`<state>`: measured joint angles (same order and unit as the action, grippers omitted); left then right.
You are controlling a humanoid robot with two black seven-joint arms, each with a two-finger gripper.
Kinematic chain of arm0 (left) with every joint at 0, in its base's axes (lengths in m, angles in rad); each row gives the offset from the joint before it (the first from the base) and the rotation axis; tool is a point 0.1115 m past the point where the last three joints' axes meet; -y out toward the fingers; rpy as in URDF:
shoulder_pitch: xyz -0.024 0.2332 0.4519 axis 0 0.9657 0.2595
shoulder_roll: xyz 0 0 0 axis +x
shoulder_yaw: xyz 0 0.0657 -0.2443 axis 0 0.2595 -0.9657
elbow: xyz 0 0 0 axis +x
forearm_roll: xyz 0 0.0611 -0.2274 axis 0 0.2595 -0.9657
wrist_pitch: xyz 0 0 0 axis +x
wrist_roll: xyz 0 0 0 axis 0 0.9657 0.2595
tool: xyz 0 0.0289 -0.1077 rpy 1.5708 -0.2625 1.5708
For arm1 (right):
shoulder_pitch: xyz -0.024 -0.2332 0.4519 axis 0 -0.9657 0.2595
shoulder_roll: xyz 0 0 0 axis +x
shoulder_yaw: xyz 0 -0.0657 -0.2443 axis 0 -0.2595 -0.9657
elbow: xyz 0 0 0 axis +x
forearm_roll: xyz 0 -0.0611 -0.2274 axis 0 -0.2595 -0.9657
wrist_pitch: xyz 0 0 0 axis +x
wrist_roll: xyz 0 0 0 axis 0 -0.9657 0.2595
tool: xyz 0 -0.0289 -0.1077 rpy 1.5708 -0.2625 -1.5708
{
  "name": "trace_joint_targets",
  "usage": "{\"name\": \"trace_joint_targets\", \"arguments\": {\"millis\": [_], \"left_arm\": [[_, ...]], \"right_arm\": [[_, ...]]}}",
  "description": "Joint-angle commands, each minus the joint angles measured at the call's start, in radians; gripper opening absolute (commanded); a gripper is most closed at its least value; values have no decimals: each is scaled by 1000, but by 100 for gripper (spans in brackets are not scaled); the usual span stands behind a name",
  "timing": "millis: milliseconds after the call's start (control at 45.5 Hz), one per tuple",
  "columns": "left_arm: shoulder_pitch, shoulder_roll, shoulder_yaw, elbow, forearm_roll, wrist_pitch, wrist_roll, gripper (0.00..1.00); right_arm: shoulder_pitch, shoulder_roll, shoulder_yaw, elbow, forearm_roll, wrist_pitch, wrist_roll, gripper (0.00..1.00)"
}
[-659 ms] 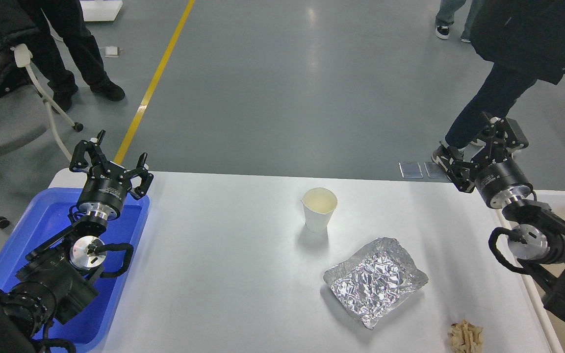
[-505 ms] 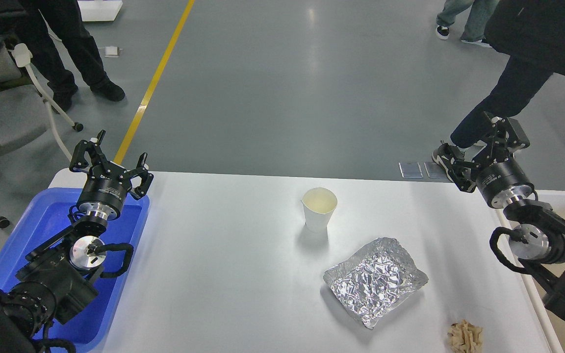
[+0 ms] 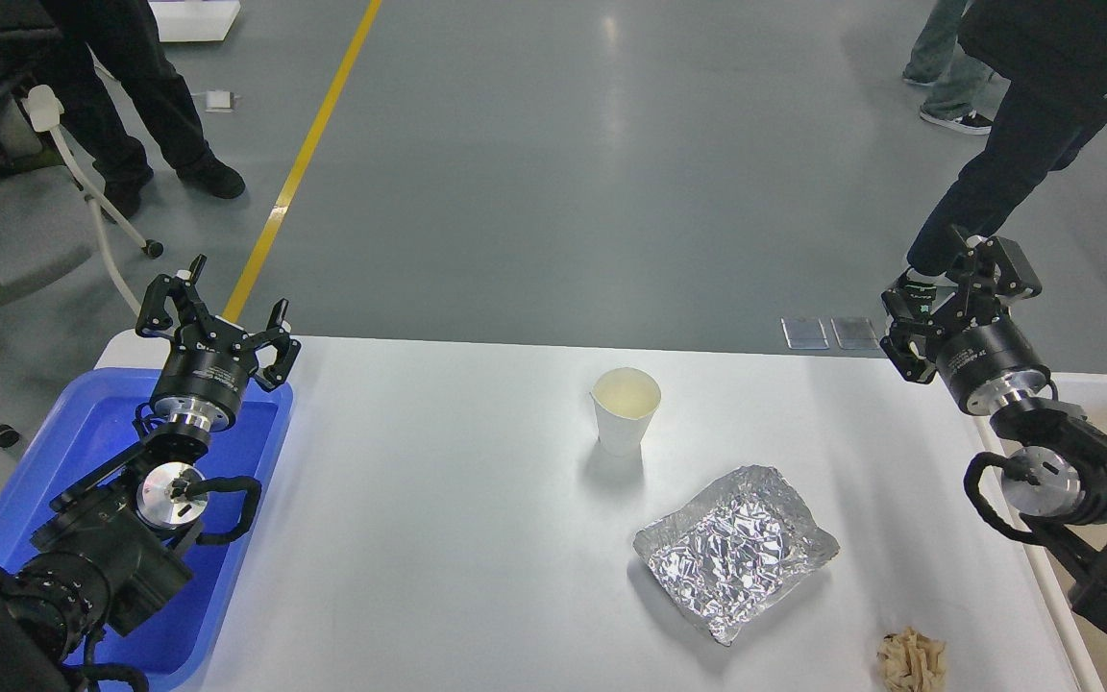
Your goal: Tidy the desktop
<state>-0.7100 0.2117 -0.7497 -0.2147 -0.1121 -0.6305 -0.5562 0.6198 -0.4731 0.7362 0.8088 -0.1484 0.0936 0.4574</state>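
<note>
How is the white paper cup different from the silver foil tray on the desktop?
The paper cup stands upright and is tall and narrow; the foil tray lies flat, low and wide. The cup is smooth and matte white; the tray is crinkled and shiny silver. The cup sits farther from me; the tray is nearer and more to the right. Both rest on the white desktop, apart from each other, and no gripper touches either.

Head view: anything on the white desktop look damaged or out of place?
Yes. On the white desktop, the crinkled silver foil tray sits skewed, and a crumpled beige paper wad lies at the near right edge. The white paper cup stands upright.
</note>
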Motion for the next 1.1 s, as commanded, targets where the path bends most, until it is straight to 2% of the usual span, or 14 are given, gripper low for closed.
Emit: {"name": "trace_joint_targets", "arguments": {"millis": [0, 417, 1076], "left_arm": [[0, 0, 0, 0, 0, 0, -1, 100], [0, 0, 0, 0, 0, 0, -1, 100], [1, 0, 1, 0, 0, 0, 1, 100]], "right_arm": [[-3, 1, 5, -13, 1, 5, 7, 100], [0, 10, 19, -83, 1, 1, 7, 100], [4, -2, 2, -85, -14, 5, 7, 100]]}}
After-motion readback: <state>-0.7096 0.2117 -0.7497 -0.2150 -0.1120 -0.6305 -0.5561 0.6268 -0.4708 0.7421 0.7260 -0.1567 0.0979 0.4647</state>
